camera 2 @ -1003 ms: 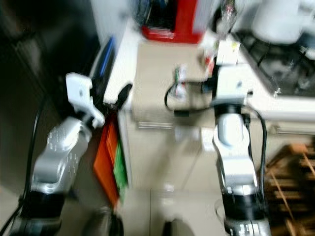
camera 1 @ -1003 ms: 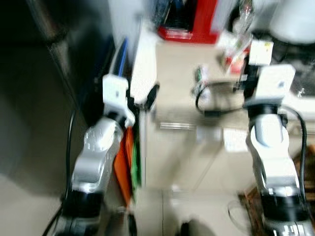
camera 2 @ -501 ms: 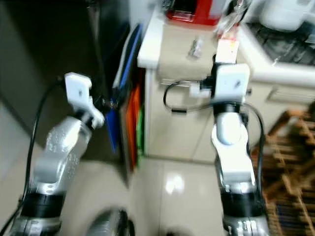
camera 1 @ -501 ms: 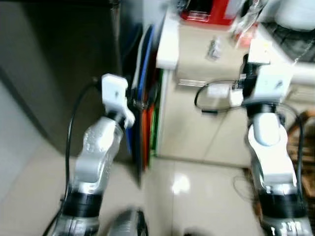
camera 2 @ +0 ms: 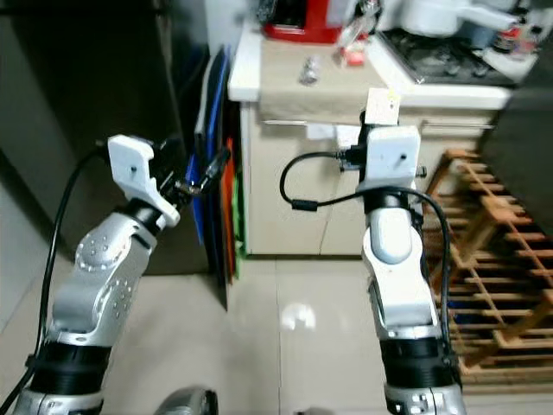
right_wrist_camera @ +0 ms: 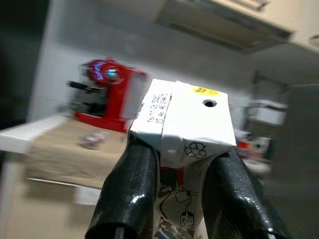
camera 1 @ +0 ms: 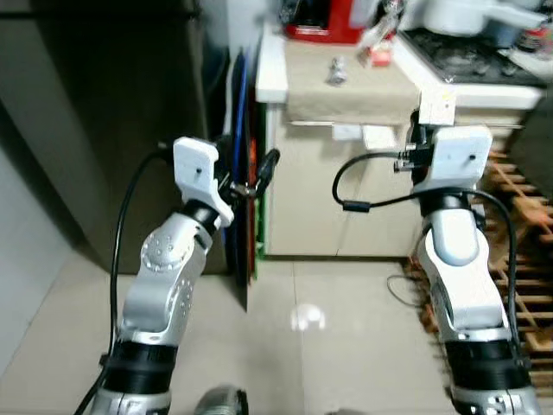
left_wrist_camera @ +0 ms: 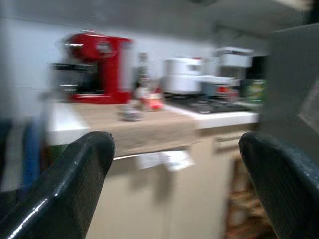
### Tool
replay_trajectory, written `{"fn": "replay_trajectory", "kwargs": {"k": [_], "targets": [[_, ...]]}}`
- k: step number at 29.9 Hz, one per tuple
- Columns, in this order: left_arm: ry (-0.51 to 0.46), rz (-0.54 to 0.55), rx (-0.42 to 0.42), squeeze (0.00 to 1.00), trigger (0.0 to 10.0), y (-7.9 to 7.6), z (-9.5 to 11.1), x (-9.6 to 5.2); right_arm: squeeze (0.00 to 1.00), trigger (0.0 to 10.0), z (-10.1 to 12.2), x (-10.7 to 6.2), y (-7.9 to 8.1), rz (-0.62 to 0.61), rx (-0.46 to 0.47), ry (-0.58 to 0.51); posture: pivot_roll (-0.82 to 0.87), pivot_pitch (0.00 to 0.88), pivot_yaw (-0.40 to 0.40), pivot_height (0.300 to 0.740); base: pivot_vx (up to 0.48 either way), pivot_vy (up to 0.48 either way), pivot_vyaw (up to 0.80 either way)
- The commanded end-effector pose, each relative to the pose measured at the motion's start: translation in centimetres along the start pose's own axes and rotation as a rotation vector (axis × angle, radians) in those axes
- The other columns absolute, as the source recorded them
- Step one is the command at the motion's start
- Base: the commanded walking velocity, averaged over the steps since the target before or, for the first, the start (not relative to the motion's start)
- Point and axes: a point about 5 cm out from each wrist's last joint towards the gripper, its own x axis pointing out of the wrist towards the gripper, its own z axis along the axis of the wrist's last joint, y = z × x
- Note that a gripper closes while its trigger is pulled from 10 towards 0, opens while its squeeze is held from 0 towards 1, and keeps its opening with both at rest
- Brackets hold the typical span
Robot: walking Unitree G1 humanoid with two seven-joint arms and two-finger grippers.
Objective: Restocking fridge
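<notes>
My right gripper is shut on a white carton with a yellow sticker and a recycling mark on its folded top. In the eye views the carton sticks up above the right wrist, in front of the kitchen cabinet. My left gripper is raised beside the dark fridge. It is open, and nothing lies between its black fingers. The tall fridge stands at the left with its front shut.
A cream cabinet stands ahead under a beige cloth, with a red coffee machine and a stove on top. Coloured boards lean between fridge and cabinet. A wooden rack sits on the floor at right.
The camera has swung and pulled back, so the counter now sits farther off and the picture is sharper. Both arms have shifted a little, the carton still gripped.
</notes>
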Motion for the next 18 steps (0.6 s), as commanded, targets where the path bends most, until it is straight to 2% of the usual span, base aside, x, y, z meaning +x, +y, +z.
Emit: {"fn": "replay_trajectory", "kwargs": {"k": [1,18], "targets": [[-0.014,-0.011,0.015,0.00,10.0,0.02,0.46,0.19,0.00,10.0,0.24,0.21,0.05,0.000,-0.008,-0.012,-0.07,0.000,-0.011,0.711,0.000,-0.465,0.00],[-0.022,-0.002,0.037,0.00,10.0,-0.02,0.56,0.20,0.00,10.0,0.07,0.38,0.29,0.013,-0.018,-0.008,-0.07,0.000,-0.013,0.711,0.000,-0.465,0.00]]}}
